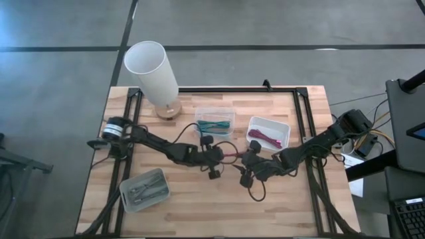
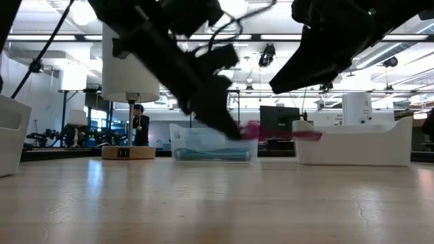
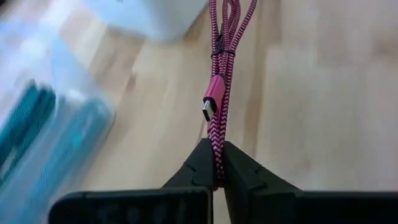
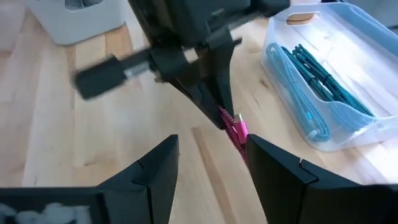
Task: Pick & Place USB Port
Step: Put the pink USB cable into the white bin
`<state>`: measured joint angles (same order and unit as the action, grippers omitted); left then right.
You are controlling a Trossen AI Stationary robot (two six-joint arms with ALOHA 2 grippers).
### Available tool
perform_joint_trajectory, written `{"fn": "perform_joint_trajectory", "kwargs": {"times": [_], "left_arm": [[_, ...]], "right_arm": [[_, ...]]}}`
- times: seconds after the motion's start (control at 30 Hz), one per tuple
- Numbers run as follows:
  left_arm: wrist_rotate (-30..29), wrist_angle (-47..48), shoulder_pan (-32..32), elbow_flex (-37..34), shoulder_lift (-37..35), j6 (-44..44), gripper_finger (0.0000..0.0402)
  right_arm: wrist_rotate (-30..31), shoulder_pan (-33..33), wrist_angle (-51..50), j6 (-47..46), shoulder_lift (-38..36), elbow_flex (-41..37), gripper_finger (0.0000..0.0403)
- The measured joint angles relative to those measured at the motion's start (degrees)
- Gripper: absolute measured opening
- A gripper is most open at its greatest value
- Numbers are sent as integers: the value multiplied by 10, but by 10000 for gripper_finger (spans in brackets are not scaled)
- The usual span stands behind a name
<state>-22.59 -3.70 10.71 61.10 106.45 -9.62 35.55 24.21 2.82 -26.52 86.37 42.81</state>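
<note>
The pink USB cable [image 3: 219,93] looked light and soft, like a thick shoelace. It was woven, so it would bend and dangle, not stay stiff. Only the little metal plug [image 3: 208,111] at its end looked hard. I thought the best place to hold it was on the braided part just behind the plug, because the cloth skin was not slippery there. A hold far from the plug would let the end swing about.

The left end effector [image 3: 218,167] was pinched tight on the cable, close below the plug, near the middle of the counter [image 1: 199,212]. The cable hung just above the wood. The right end effector [image 4: 208,158] was part open with nothing in it, at about 3 o'clock from the left one, pointing at the cable.

The counter was pale wood, flat and smooth. A clear bin [image 1: 215,121] with teal cables sat at 12 o'clock from the left end effector. A white tray [image 1: 269,131] with more pink cable sat at 2 o'clock. A grey tray [image 1: 144,190] with tools was at 8 o'clock, and a white lamp [image 1: 153,72] stood at 11 o'clock.

Behind the counter was a big bright room with ceiling lights, and 1 person [image 2: 138,125] stood far back.
</note>
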Motion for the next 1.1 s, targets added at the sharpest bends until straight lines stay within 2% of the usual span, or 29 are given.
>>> {"fn": "perform_joint_trajectory", "kwargs": {"times": [0.13, 0.43, 0.6, 0.73, 0.87, 1.1], "left_arm": [[-3, 9, 7, 32, -6, 25, 13], [-5, 96, 19, 91, -15, 47, 12], [-3, 126, 29, 107, -16, 46, 11], [28, 136, 34, 110, -17, 32, 13], [34, 138, 38, 112, -17, 25, 12], [-3, 135, 38, 130, -17, 48, 14]], "right_arm": [[0, 0, -7, 13, 0, 0, 185], [4, 0, -29, 15, 0, -3, 185], [6, 0, -31, 17, 0, -9, 185], [7, 0, -31, 26, 0, -11, 180], [6, 0, -26, 53, 0, -11, 175], [2, 0, -26, 64, 0, -11, 158]]}}
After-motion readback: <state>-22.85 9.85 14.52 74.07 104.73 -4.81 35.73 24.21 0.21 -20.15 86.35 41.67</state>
